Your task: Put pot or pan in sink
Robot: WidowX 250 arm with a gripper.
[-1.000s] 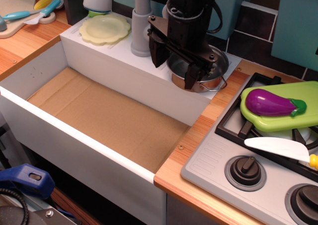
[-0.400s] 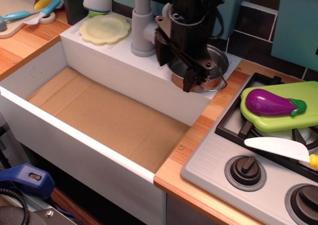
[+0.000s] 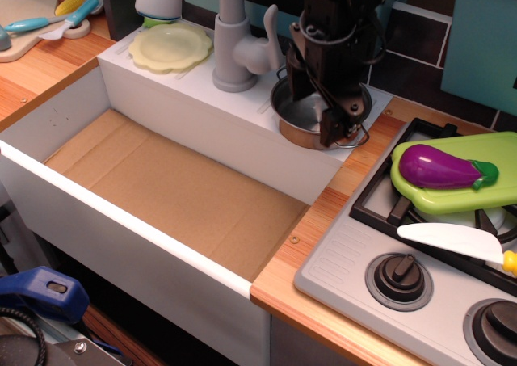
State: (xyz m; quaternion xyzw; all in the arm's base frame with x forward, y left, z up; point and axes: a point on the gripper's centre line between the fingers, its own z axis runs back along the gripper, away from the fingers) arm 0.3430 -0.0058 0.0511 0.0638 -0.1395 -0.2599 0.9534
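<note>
A purple eggplant (image 3: 444,168) lies on a green cutting board (image 3: 477,190) atop the stove (image 3: 380,253). A white knife (image 3: 456,242) rests just in front of that board. A yellow plate (image 3: 170,46) sits far left of the stove.

Item count: one small round stainless-steel pot (image 3: 297,117), one large white-walled sink with a brown floor (image 3: 174,184), one grey faucet (image 3: 236,47), one pale yellow scalloped plate (image 3: 170,46) and one black robot gripper (image 3: 317,107). The stove side carries one purple toy eggplant (image 3: 447,167), one lime-green cutting board (image 3: 485,190), one white plastic knife (image 3: 456,242) and two dark round stove knobs (image 3: 399,279). The wooden counter (image 3: 48,67) at far left holds one beige board (image 3: 24,18) with utensils too small to count.
</note>
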